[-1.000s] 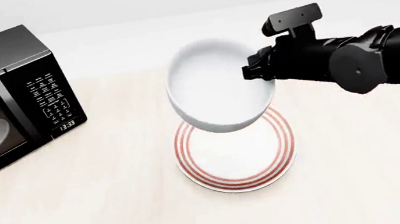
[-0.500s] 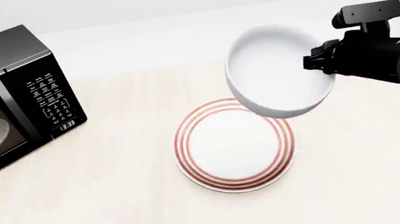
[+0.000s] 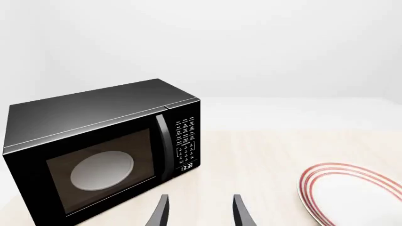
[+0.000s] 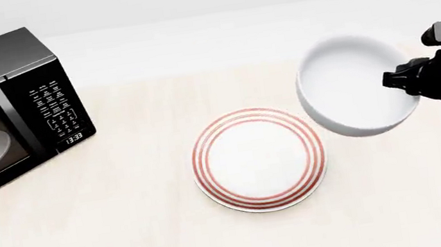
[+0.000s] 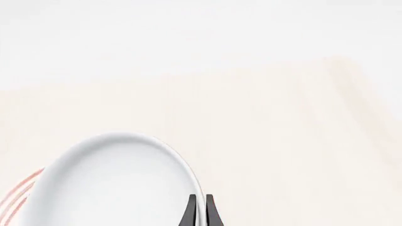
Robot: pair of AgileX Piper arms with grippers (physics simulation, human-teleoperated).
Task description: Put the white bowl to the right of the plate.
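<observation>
Black microwave point(image 4: 2, 109) sat way over on the left of the table point(image 4: 133, 239), door shut, with a pale turntable disc point(image 3: 102, 170) showing through the glass. Only writing I could actually read anywhere was the little clock on its keypad, which said 13:33; the button labels above it were too tiny to make out. No brand name that I could see.

Down in the bottom left corner of the front view the left gripper point(image 3: 199, 212) was parked low, near the microwave, and in its own wrist view the two fingers stood well apart with nothing between them.

Middle of the table was the plate point(image 4: 259, 159), flat, white, three thin red rings near the rim, lying bare.

Just right of that, the white bowl point(image 4: 357, 85) was up off the table, tilted so its opening faced the camera a bit. Plain glossy white, deep, no markings at all. Its lower left edge sat close to the plate's upper right rim in the front view.

Far right, the right gripper point(image 5: 199, 209) had the bowl's rim pinched, fingers nearly closed onto the thin wall.
</observation>
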